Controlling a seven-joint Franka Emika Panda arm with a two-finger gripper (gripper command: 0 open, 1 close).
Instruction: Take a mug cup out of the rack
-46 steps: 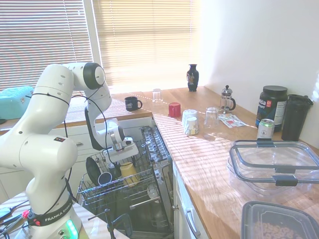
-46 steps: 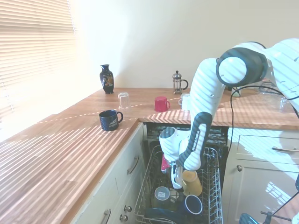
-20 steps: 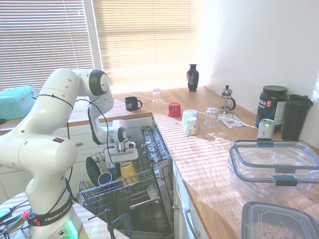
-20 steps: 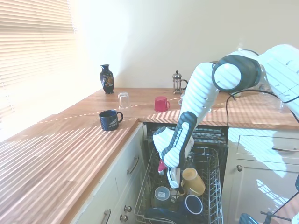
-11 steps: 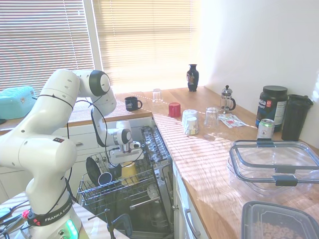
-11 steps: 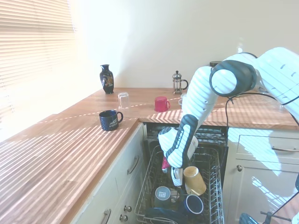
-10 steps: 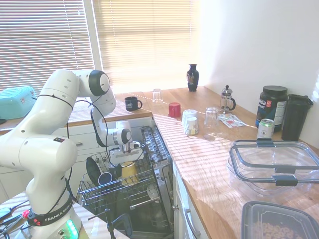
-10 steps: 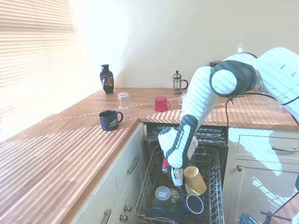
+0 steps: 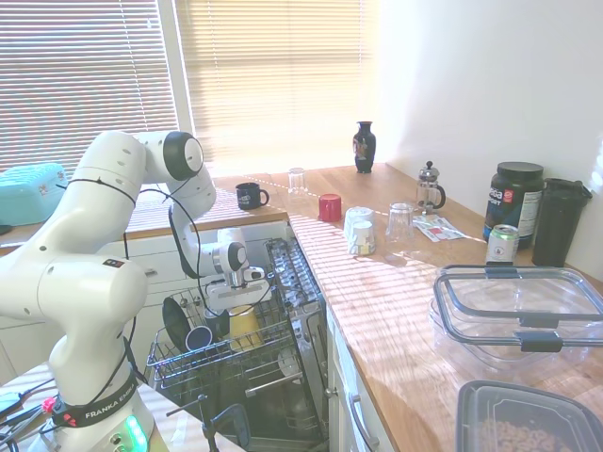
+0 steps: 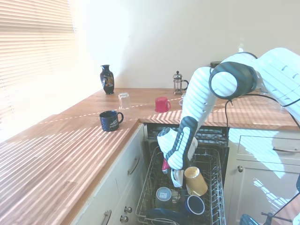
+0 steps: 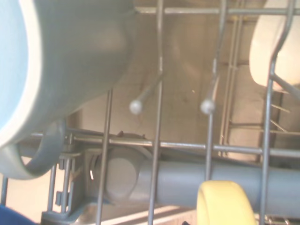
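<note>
Only "FRANKA" legible on arm base [image 9: 87,412]; gripper [image 10: 179,178] clenched on mug cup [image 10: 195,181] above rack [image 10: 211,187].

This is a home kitchen. A wooden tabletop [image 9: 396,292] runs in an L along white drawer fronts [image 10: 123,187], with slatted blinds [image 9: 273,71] over sunlit windows behind it. A pulled-out dishwasher rack [image 10: 150,187] holds cups between the cabinets, and on the wood stand a coffee press [image 9: 430,187], a dark mug [image 10: 110,120], a red cup [image 9: 329,207], a drinks can [image 9: 502,244] and clear food boxes [image 9: 518,311].
</note>
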